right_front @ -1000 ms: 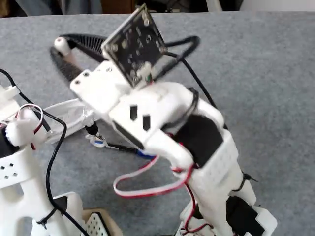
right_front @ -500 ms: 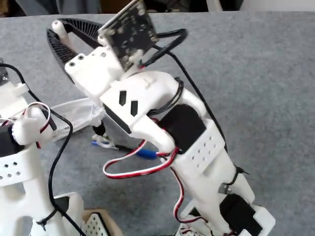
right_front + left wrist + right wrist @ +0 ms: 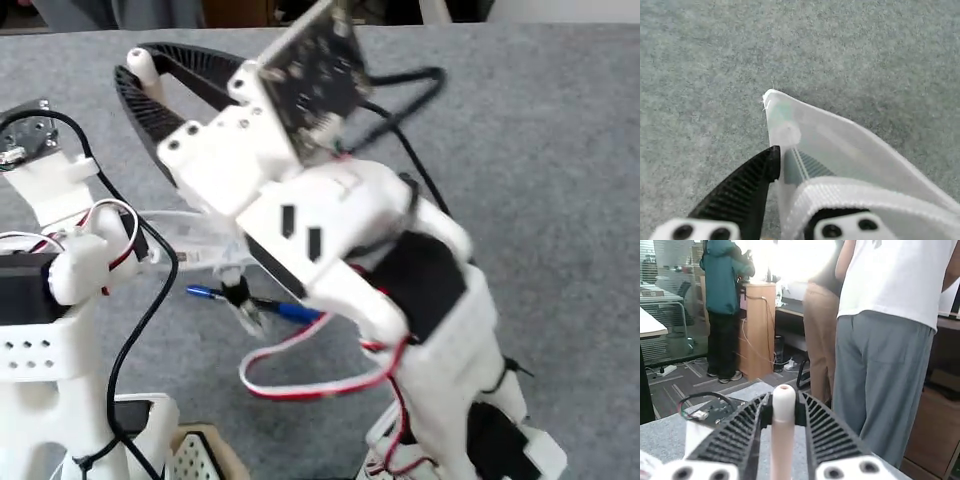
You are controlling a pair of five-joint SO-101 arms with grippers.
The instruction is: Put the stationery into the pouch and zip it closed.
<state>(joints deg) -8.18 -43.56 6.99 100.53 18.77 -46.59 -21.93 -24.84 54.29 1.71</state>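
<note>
The right pincer (image 3: 783, 399) is clamped on a white pen-like stick (image 3: 783, 430) and holds it high above the counter (image 3: 540, 150). The left pincer (image 3: 787, 167) is clamped on the edge of the mesh pouch (image 3: 840, 150), which sits low between the two arms. A blue pen (image 3: 285, 310) lies on the counter near the pouch. I judge the task to be early: both items are outside the pouch and the zipping is not yet done.
</note>
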